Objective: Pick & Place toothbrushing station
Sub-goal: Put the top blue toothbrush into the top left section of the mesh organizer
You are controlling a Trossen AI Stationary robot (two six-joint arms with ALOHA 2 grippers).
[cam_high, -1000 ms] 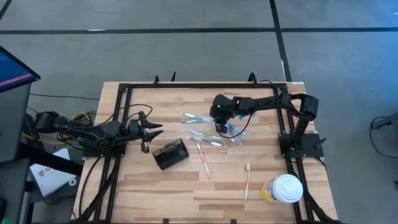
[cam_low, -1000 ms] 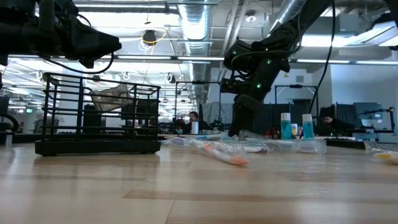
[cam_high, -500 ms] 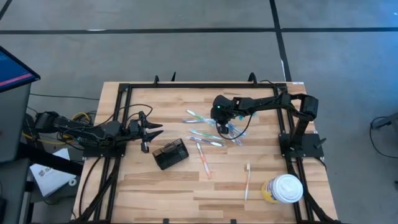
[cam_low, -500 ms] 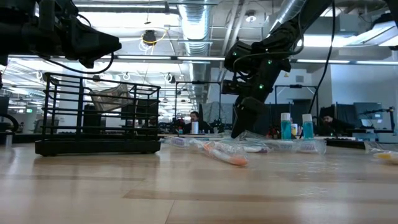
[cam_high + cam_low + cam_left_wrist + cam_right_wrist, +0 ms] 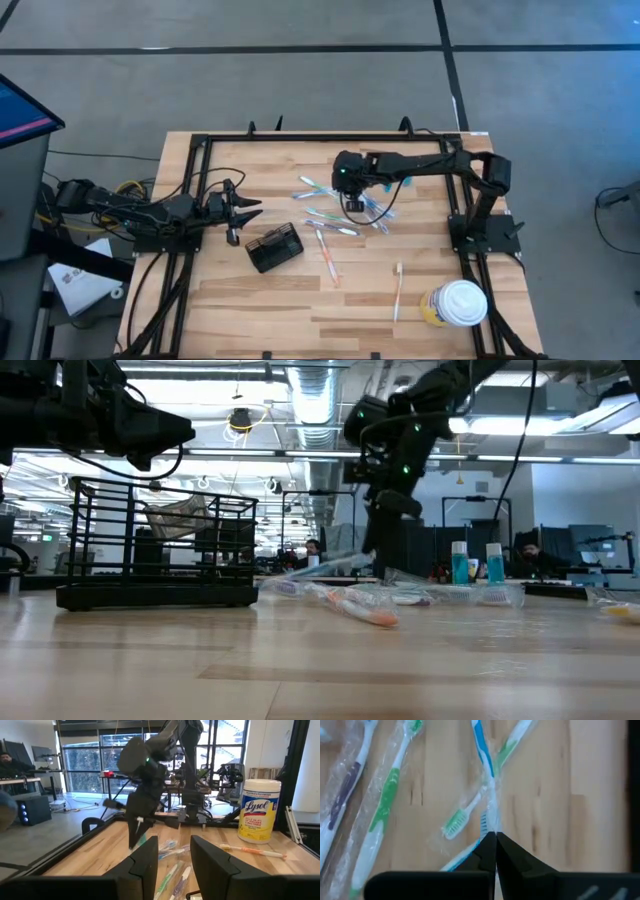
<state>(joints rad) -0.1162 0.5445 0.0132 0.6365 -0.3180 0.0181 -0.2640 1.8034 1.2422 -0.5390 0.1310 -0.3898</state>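
The toothbrushing station, a small black mesh holder [image 5: 274, 247], stands on its base on the wooden table; it also shows in the low view [image 5: 155, 555]. Several wrapped toothbrushes [image 5: 330, 218] lie right of it. My right gripper [image 5: 352, 204] is above that pile, shut on a blue wrapped toothbrush [image 5: 481, 750], which slants down from the fingers in the low view [image 5: 335, 564]. My left gripper [image 5: 250, 208] waits open and empty left of the holder, above the table; its fingers stand apart in the left wrist view [image 5: 175, 851]. My right gripper pinches the blue toothbrush in its clear wrapper [image 5: 490, 826] between its two fingertips, near the bristle end. The fingers come from above, pointing down, and lie across the brush. The brush tilts, its free end [image 5: 303, 571] lower, close over the pile; whether it is clear, I cannot tell.
An orange toothbrush [image 5: 328, 256] and a pale one [image 5: 398, 290] lie nearer the front edge. A white-lidded yellow wipes canister [image 5: 456, 303] stands at the front right. A black frame [image 5: 195, 180] borders the table. Bare wood lies at the front left.
My right gripper has shut and risen from the pile. The blue toothbrush has come up with it, its held end lifted and its free end hanging lower.
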